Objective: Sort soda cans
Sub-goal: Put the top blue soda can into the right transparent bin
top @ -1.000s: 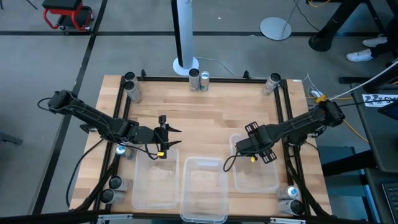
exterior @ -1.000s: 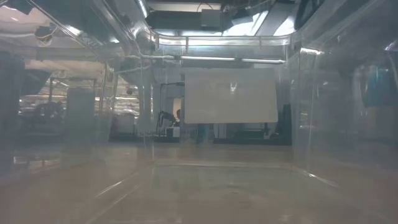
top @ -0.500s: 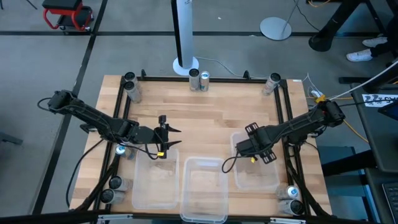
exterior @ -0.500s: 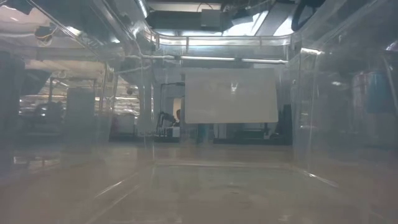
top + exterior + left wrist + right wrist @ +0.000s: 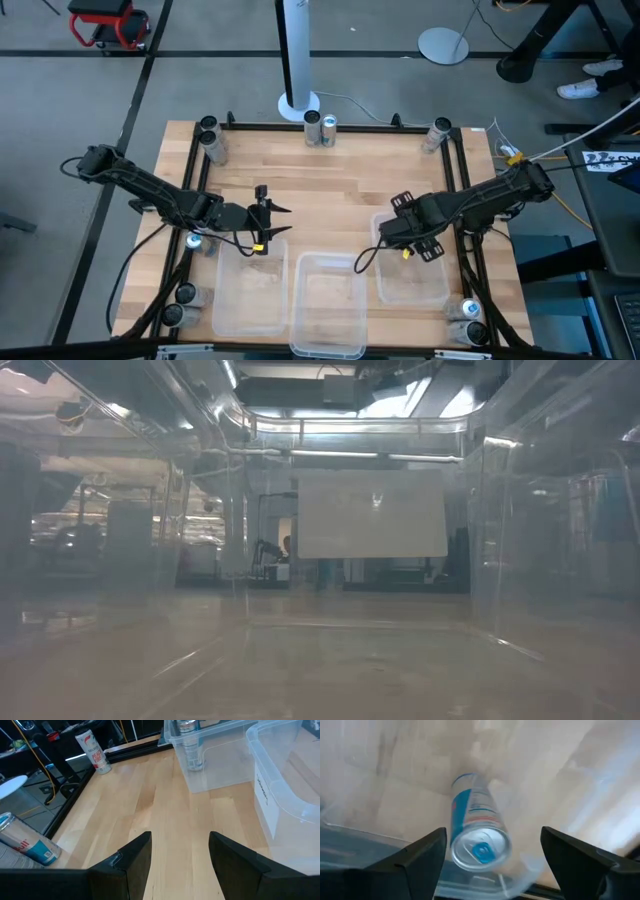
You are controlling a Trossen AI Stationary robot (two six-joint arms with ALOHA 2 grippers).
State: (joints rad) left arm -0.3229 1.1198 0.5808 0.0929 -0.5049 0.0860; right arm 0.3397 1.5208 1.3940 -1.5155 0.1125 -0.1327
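Blue-and-silver soda can (image 5: 476,827) upright inside the clear right-hand bin (image 5: 425,290), beneath wide-open right gripper (image 5: 400,214); left gripper (image 5: 277,220) idle, half-open, empty; probably light, rigid, slick, best pinched across its sides.

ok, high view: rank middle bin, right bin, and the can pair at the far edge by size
1. middle bin, largest.
2. right bin, smaller, though the right gripper covers part.
3. can pair, far smallest; the two look alike.

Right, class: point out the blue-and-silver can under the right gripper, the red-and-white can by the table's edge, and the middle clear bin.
blue-and-silver can (image 5: 479,851): right wrist view, silver top.
red-and-white can (image 5: 93,751): left wrist view, side label.
middle clear bin (image 5: 328,262): high view, far rim.
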